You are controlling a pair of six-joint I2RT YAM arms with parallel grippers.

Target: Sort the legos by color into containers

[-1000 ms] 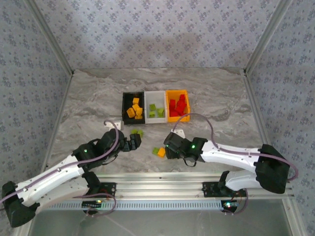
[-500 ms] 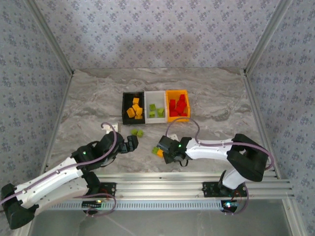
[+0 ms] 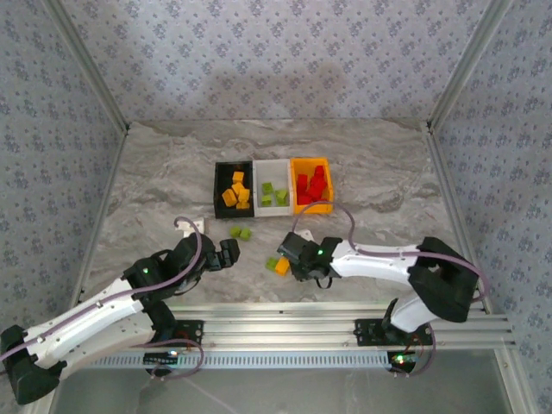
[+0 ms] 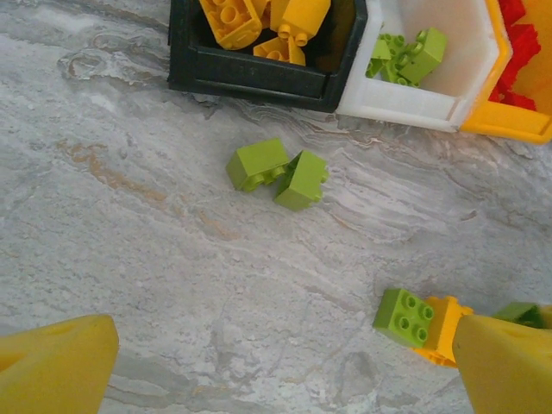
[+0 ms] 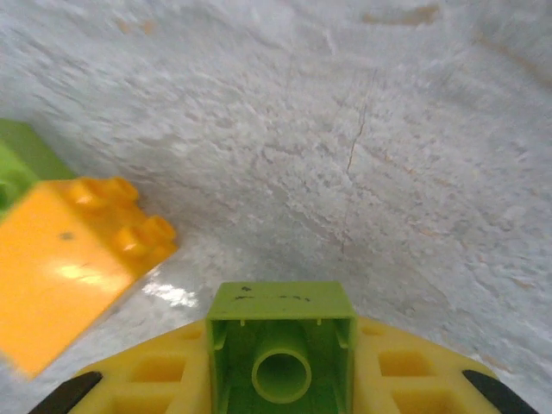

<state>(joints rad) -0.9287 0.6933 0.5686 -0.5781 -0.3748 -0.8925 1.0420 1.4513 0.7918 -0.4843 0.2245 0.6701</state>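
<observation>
The right hand (image 3: 291, 252) lowers to the loose bricks near the front of the surface (image 3: 388, 172). Its fingers were apart a second ago. They now clamp a green brick (image 5: 280, 345), with the hollow underside of the brick facing the wrist camera. The held brick sits just beside the orange brick (image 3: 282, 267). The right elbow swings in from the far right toward the centre. The left hand (image 3: 228, 253) backs slightly left, away from the green pair (image 3: 241, 233). The left forearm sits lower in the top view.
</observation>
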